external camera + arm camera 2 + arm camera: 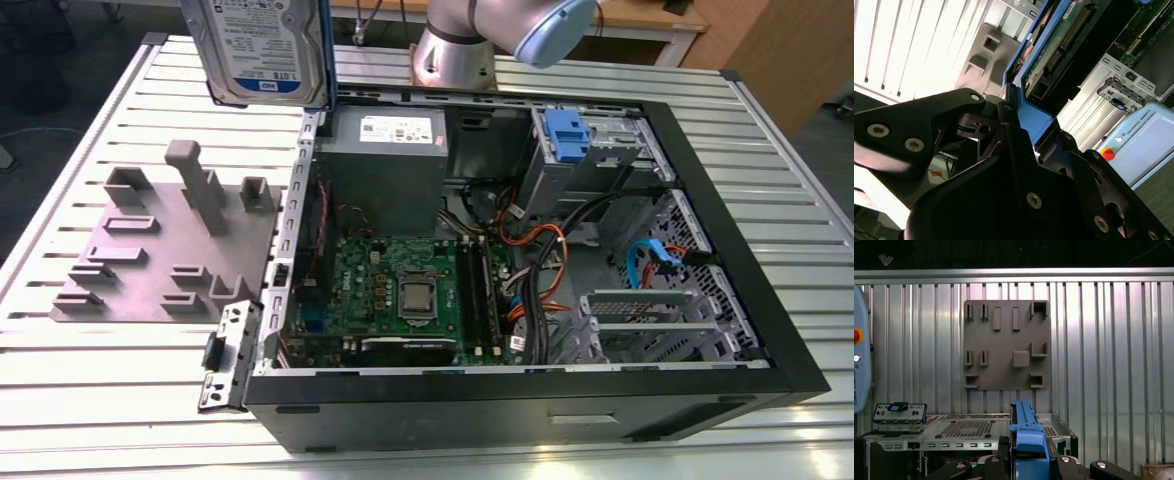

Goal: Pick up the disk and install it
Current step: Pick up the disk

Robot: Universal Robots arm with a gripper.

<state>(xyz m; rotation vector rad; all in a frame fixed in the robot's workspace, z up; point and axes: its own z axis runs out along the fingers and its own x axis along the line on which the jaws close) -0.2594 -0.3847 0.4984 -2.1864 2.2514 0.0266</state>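
- Slatted metal table [120, 400] carries an open case [507, 410], lying on its side with the panel off.
- gripper [1029, 460] is clamped on the disk [260, 50]; in the second wrist view its black fingers [1011, 145] press the disk's blue rail from either side.
- disk juts out beyond the fingertips, raised in the air, clear of table and case; in the exterior view its label faces the camera.
- Below the gripper, in the first wrist view, a grey fixture [1006, 375] lies flat on the slats; the case's edge lies nearer the gripper than the fixture does.
- Fixture and case sit just beside each other.
- Inside the case, the motherboard [414, 290] lies flat; a bay [614, 150] with a blue latch [566, 135] sits well apart from the gripper, across the case.
- arm [514, 30] rises behind the case.
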